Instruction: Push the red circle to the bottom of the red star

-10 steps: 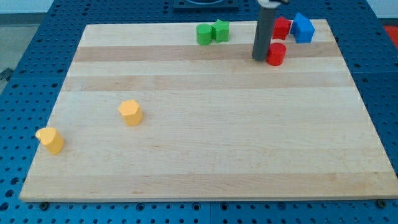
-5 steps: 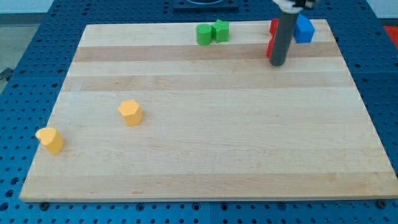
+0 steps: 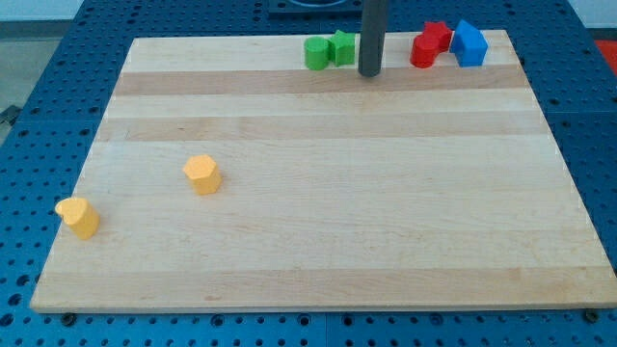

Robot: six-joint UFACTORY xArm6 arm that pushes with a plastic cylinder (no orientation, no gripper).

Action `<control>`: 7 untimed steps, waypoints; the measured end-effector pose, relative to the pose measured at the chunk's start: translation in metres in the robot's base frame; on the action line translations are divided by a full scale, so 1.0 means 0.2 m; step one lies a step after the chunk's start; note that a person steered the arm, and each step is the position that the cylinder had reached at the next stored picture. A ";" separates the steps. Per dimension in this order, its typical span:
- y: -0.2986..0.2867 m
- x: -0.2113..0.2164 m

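Note:
The red circle (image 3: pixel 422 52) sits near the view's top right, touching the lower left of the red star (image 3: pixel 439 37). My tip (image 3: pixel 369 72) rests on the board to the left of the red circle, well apart from it, just right of the green blocks. The dark rod rises from it out of the view's top.
A blue block sits right of the red star. A green circle (image 3: pixel 316 53) and a green star (image 3: pixel 341 46) touch each other left of my tip. A yellow hexagon (image 3: pixel 202 174) and another yellow block (image 3: pixel 78 217) lie at the view's lower left on the wooden board (image 3: pixel 328 212).
The red circle has moved up and slightly left against the red star. My tip went right over the circle, then swung left to beside the green blocks.

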State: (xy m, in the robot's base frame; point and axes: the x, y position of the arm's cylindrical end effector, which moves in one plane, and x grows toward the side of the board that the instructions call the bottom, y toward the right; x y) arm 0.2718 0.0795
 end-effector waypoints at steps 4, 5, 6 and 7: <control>0.34 -0.07; 0.41 -0.08; 0.40 -0.08; 0.27 -0.08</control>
